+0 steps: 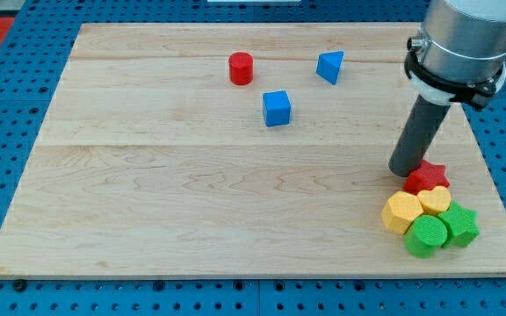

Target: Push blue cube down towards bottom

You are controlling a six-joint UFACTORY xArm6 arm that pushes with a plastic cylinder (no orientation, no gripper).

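Sitting mid-board, blue cube (277, 108) lies well apart from my tip (404, 169).

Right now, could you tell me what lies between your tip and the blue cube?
Nothing: the camera view shows bare wooden board between my tip and the blue cube.

A pale, smooth wooden board (191, 202) with visible grain is seen; the matt blue cube (277, 108) looks plastic; the dark rod (418, 136) appears matt.

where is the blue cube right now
The blue cube sits in the upper middle of the board, just below and between the red cylinder and the blue triangular block, far to the view's left of my tip.
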